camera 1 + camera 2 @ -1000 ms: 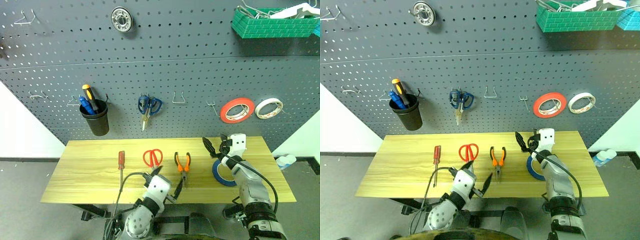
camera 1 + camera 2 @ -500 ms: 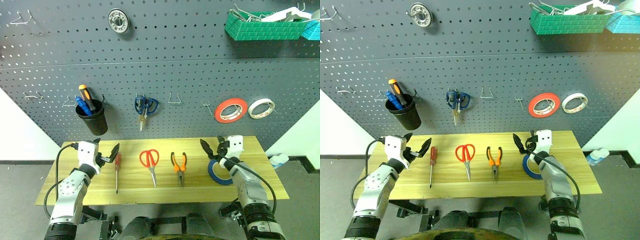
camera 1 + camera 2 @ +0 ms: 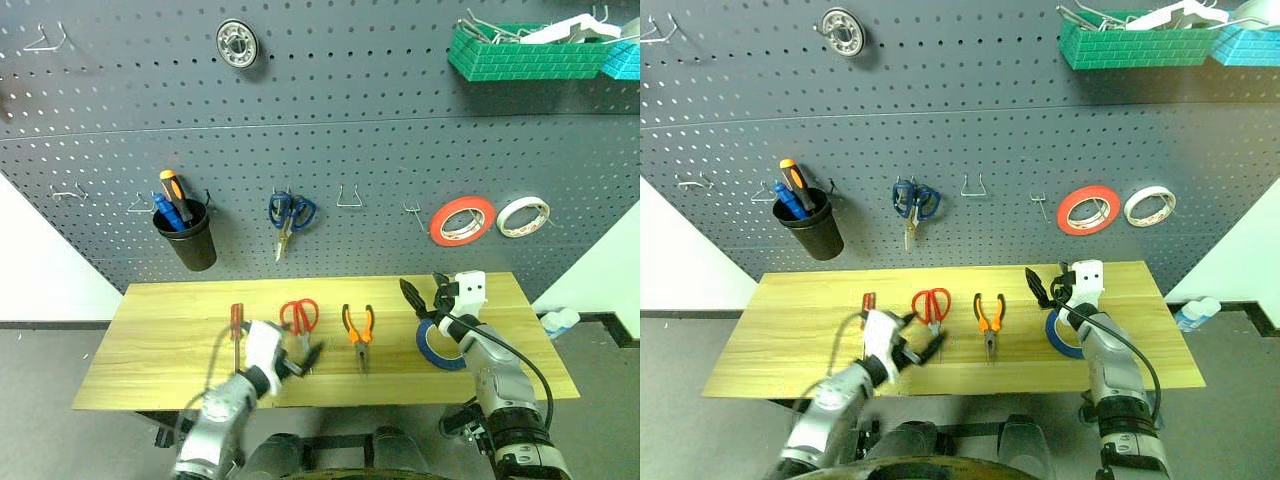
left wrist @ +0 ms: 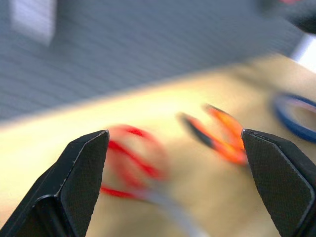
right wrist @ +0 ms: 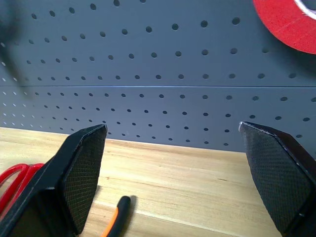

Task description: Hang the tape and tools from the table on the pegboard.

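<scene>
On the light wood table (image 3: 160,350) lie, from left to right, a small red-handled screwdriver (image 3: 237,325), red-handled scissors (image 3: 300,316), orange-and-black pliers (image 3: 361,326) and a dark blue roll of tape (image 3: 429,345). My left gripper (image 3: 300,350) hovers open and blurred over the table's front, just before the scissors (image 4: 133,158), with the pliers (image 4: 217,136) and tape (image 4: 296,116) further off. My right gripper (image 3: 424,292) stands open above the tape's far edge, facing the dark grey pegboard (image 5: 148,59). Neither holds anything.
On the pegboard (image 3: 350,120) hang a black cup (image 3: 190,240) with screwdrivers, blue-handled scissors (image 3: 288,212), a red-orange roll (image 3: 462,220), a white roll (image 3: 525,215), a green basket (image 3: 520,55) and a round bearing (image 3: 237,42). Bare hooks (image 3: 350,195) sit between scissors and rolls.
My left arm has swung from the table's left end, beside the screwdriver, to the front edge near the scissors. The right gripper has stayed where it was, open.
</scene>
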### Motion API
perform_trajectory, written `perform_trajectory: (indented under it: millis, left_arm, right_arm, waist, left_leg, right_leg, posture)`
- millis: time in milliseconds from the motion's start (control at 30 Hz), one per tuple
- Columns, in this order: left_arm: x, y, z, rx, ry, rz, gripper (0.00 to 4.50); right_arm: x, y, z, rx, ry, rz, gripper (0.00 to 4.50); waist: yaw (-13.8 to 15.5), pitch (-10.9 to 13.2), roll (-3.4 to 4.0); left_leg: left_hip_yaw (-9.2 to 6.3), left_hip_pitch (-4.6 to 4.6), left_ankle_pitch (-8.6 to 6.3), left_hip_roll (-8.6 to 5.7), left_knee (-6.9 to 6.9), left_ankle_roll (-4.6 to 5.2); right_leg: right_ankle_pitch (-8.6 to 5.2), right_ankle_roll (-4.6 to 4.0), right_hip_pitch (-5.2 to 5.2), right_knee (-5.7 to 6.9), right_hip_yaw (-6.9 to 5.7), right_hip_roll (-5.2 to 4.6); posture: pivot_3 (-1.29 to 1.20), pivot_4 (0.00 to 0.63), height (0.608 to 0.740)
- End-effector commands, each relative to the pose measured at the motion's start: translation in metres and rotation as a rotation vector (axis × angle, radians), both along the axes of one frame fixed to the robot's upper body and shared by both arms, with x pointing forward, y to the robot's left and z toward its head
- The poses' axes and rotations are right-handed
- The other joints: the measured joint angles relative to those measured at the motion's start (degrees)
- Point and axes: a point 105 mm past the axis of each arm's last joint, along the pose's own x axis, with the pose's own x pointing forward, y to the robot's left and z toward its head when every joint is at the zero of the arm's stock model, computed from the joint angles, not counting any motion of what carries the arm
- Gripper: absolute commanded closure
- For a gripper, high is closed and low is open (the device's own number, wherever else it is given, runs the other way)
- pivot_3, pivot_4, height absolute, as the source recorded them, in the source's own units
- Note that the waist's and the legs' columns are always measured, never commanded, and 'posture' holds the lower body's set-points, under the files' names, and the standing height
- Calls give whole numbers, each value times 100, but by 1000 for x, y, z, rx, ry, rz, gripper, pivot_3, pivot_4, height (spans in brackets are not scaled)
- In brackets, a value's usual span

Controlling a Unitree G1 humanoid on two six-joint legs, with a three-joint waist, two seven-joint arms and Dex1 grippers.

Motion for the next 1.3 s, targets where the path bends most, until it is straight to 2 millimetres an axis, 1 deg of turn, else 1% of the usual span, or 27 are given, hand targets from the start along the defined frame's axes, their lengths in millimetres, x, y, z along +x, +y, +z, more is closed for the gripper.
perform_trajectory:
  millis: [33, 133, 233, 267, 333, 500, 633, 700, 767, 900, 933, 1000, 1067, 1100, 1133, 1200, 1300]
  left_arm:
    - [-19, -27, -13, 33, 10, -84, 21]
    - [-29, -39, -18, -2, 38, -104, 21]
    - [-37, -51, -19, -27, 44, -126, 21]
    - [-37, -51, -18, -14, 32, -124, 21]
    - [-36, -51, -16, -35, 30, -115, 21]
    - [-30, -49, -8, -15, -17, -109, 21]
    - [-21, -39, -3, 42, -73, -83, 21]
    - [-21, -41, -2, 19, -56, -99, 21]
    - [-22, -42, -2, 32, -66, -97, 21]
    - [-16, -34, 0, 55, -85, -77, 21]
    - [-12, -28, 2, 82, -113, -42, 21]
    - [3, -6, 9, 104, -151, 56, 21]
    - [23, 30, 22, 170, -217, 150, 21]
    - [31, 43, 27, 163, -222, 171, 21]
    - [36, 52, 31, 171, -230, 177, 21]
    - [40, 60, 36, 174, -243, 180, 21]
    - [40, 59, 37, 130, -218, 164, 21]
  right_arm:
    - [6, 2, 17, 3, -64, 8, 0]
    - [7, 3, 18, 5, -67, 8, 0]
    - [7, 4, 17, 2, -66, 11, 0]
    - [7, 4, 17, 1, -65, 12, 0]
    - [7, 4, 17, 6, -66, 11, 0]
    - [8, 6, 17, 5, -66, 18, 0]
    - [9, 6, 18, 6, -69, 20, 0]
    - [10, 8, 19, 8, -72, 24, 0]
    - [11, 10, 19, 8, -73, 27, 0]
    - [11, 10, 20, 7, -74, 28, 0]
    - [10, 10, 20, 8, -74, 27, 0]
    - [10, 10, 19, 11, -75, 27, 0]
    - [10, 9, 19, 10, -74, 21, 0]
    - [10, 9, 19, 8, -72, 21, 0]
    - [10, 9, 19, 11, -72, 22, 0]
    - [10, 11, 19, 11, -74, 27, 0]
    - [11, 12, 20, 12, -77, 25, 0]
  waist:
    - [6, 0, 0]
    - [10, 0, 3]
    - [10, -1, 11]
    - [10, -1, 11]
    - [15, 0, 10]
    - [17, 0, 13]
    - [18, 0, 13]
    - [19, 0, 15]
    - [14, -2, 19]
    - [19, 0, 17]
    - [20, 0, 17]
    - [19, 0, 18]
    - [19, 5, 11]
    - [19, 7, 9]
    - [18, 7, 9]
    - [0, 2, 20]
    - [2, -5, 31]
  left_leg:
    - [0, 1, 0, 2, 0, 0]
    - [0, 2, 0, 12, 1, -1]
    - [0, 2, 0, 15, 7, -1]
    - [0, 0, 0, 14, 9, -1]
    - [0, -2, 0, 13, 10, -1]
    - [0, -3, 0, 14, 8, 0]
    - [0, -4, 0, 13, 9, 0]
    - [0, -4, 0, 14, 8, 0]
    - [0, -4, 0, 14, 8, 0]
    - [0, -5, 0, 13, 6, 0]
    - [-1, -5, 0, 13, 5, 0]
    - [-1, -5, 0, 14, 5, 0]
    - [-1, -4, 0, 14, 6, 0]
    - [-2, -4, 0, 16, 6, -1]
    - [-2, -2, 0, 19, 6, -1]
    - [-6, -2, 1, 21, 6, -4]
    - [-4, -4, 1, 10, 5, -1]
  right_leg:
    - [0, 0, 0, 2, 0, 1]
    - [-1, -1, 1, 2, -1, 10]
    - [-1, 0, 2, 2, -1, 14]
    - [-1, 0, 2, 1, -1, 13]
    - [-1, 1, 3, -1, 0, 12]
    - [-1, 0, -1, -1, -1, 13]
    - [-1, 1, 0, -2, -1, 13]
    - [-1, 0, 0, -1, -1, 13]
    - [-1, 0, -1, -1, -1, 14]
    - [-1, 1, -1, -5, -1, 14]
    - [-1, 1, -1, -5, -1, 14]
    - [-1, 0, -2, -5, -1, 14]
    - [-1, 0, -2, -3, -1, 14]
    - [-1, 0, -3, -1, -1, 17]
    - [0, 0, -3, 2, -1, 19]
    - [2, -4, -7, 4, -1, 25]
    - [2, -4, -5, -5, 3, 20]
  posture:
    - [-110, 0, 736]
    - [-109, 0, 736]
    - [-109, 0, 736]
    - [-107, 0, 736]
    - [-107, 0, 736]
    - [-107, 0, 736]
    - [-106, 0, 736]
    - [-106, 0, 736]
    - [-107, 0, 736]
    - [-104, 0, 736]
    - [-107, 0, 736]
    - [-107, 0, 736]
    - [-111, 0, 736]
    - [-111, 0, 736]
    - [-111, 0, 736]
    - [-111, 0, 736]
    - [-114, 0, 736]
